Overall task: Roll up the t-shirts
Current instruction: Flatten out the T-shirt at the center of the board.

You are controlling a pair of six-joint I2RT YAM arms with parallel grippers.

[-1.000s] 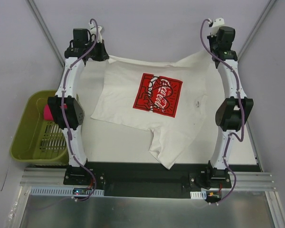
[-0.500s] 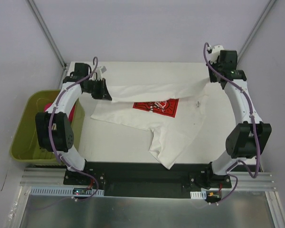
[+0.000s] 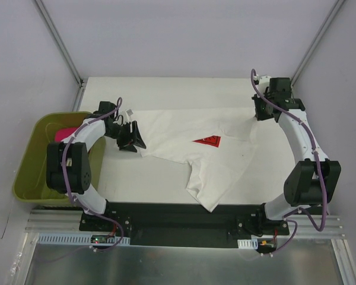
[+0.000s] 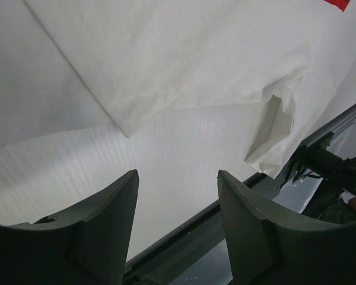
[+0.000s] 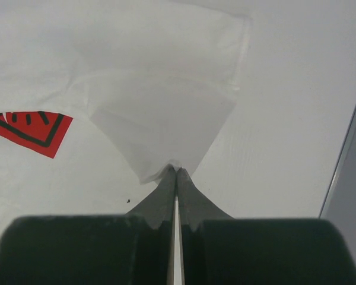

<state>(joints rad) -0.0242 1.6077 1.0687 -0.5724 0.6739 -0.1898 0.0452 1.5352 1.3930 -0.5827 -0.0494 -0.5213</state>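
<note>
Item 1. My left gripper (image 3: 132, 138) (image 4: 177, 175): released, fingers (image 4: 101, 219) spread with nothing between them, low over bare table (image 3: 166, 89) just beside the shirt's left edge.

Item 2. My right gripper (image 3: 260, 110) (image 5: 176, 171): clenched on a raised peak of the white t-shirt (image 3: 184, 127) at its far right corner; the cloth runs straight up into the closed tips.

Item 3. White t-shirt: lies across the middle of the table, its far half folded toward me over the chest. One sleeve trails to the near edge, close to the black rail (image 3: 178, 214).

Item 4. Red print (image 3: 208, 141) (image 5: 24, 127): mostly covered by the fold; only a small corner shows.

Item 5. Green basket (image 3: 32, 172): off the table's left side, beside my left arm.

Item 6. Pink bundle (image 3: 63, 133): inside the basket at its far end, partly hidden behind my left arm, so I cannot be sure of its shape.
</note>
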